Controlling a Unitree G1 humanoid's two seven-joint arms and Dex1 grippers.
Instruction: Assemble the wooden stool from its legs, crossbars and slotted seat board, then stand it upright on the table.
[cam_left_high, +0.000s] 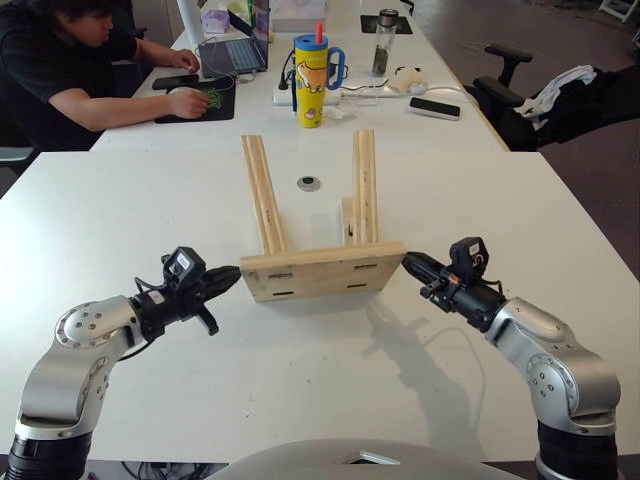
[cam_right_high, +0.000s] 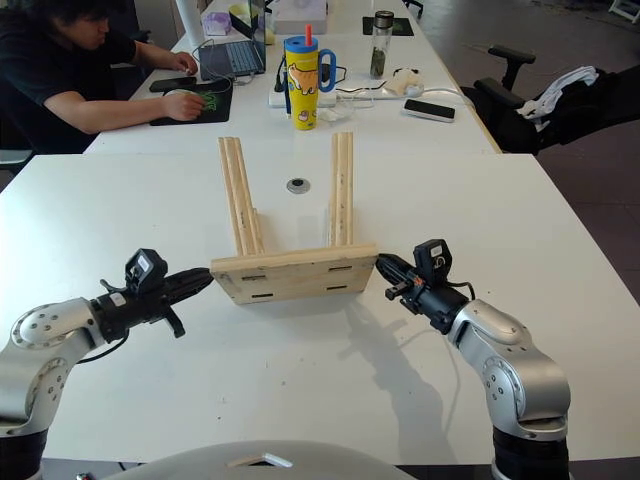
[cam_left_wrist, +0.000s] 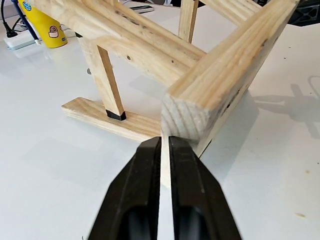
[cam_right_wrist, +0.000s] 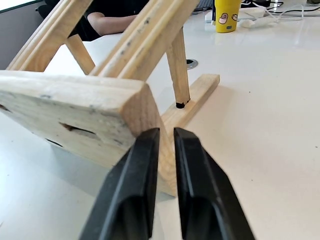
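Left eye view, entry: stool (cam_left_high: 264, 200), assembled, on its side mid-table (cam_left_high: 120, 230). Left gripper (cam_left_high: 232, 272) and right gripper (cam_left_high: 410, 262) sit against opposite seat (cam_left_high: 322, 270) ends, pincers narrow, gripping nothing. I judge they are letting it go.

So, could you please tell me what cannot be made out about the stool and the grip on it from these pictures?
- Where the legs meet the seat board: hidden behind the board in both eye views.
- Contact with the board: the left end effector covers the corner in the left wrist view, and the right end effector covers the edge in the right wrist view.
- Far ends of the long beams: cut off by the picture edge in both wrist views.
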